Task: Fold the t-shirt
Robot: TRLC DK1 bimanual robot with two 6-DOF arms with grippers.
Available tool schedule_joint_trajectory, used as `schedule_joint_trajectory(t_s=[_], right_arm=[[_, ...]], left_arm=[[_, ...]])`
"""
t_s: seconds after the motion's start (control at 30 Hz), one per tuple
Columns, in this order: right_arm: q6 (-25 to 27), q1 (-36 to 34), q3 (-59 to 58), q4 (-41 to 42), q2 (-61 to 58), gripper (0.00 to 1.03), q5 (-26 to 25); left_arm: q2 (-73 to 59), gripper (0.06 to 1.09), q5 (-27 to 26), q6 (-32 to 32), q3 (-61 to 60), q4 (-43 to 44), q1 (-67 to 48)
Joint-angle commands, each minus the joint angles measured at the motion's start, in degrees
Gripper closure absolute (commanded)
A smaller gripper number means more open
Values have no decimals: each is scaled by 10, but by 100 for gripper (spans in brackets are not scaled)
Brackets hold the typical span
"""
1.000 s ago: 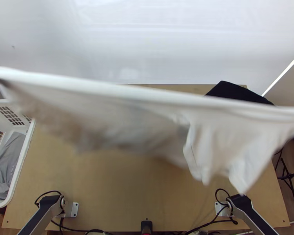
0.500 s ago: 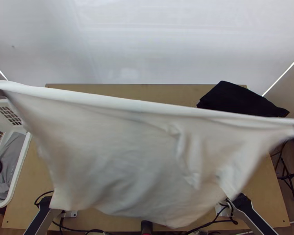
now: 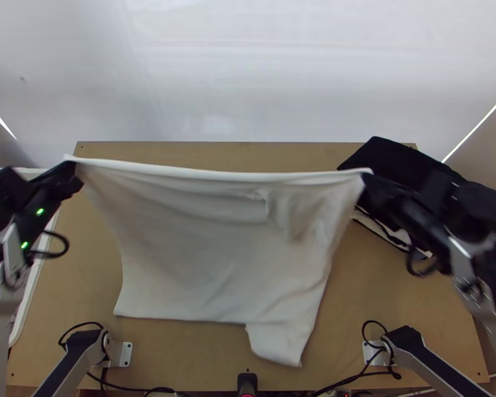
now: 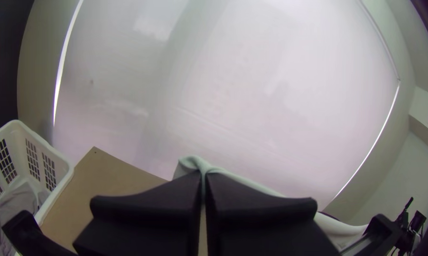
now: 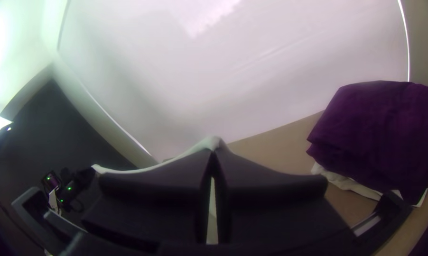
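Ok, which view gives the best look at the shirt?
The top view: the shirt hangs stretched between the left claw and right claw, its body and lower edge in sight. The left wrist view shows a pinched bit and a strip of upper edge; the right wrist view, much the same.

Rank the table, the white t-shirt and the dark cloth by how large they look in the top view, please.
1. Table
2. White t-shirt, stretched out above the table
3. Dark cloth, partly hidden

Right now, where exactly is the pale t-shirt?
In the top view, the t-shirt hangs stretched between the left pincer and the right pincer, over the middle of the table, its upper right corner near the dark cloth.
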State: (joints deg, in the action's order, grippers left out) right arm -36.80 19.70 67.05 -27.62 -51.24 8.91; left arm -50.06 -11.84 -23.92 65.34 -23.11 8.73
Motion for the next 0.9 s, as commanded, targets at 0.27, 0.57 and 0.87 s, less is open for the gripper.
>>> schedule_joint_trajectory(t_s=[0.27,0.57,0.87], right_arm=[[-1,-80,237,113,-310,100,-10],[-12,-113,454,97,-333,100,-6],[-122,-128,462,30,-145,100,83]], left_arm=[[-310,105,25,-6,202,93,-16],[-374,105,36,-50,527,-13,-19],[-243,105,70,-77,577,-26,-10]])
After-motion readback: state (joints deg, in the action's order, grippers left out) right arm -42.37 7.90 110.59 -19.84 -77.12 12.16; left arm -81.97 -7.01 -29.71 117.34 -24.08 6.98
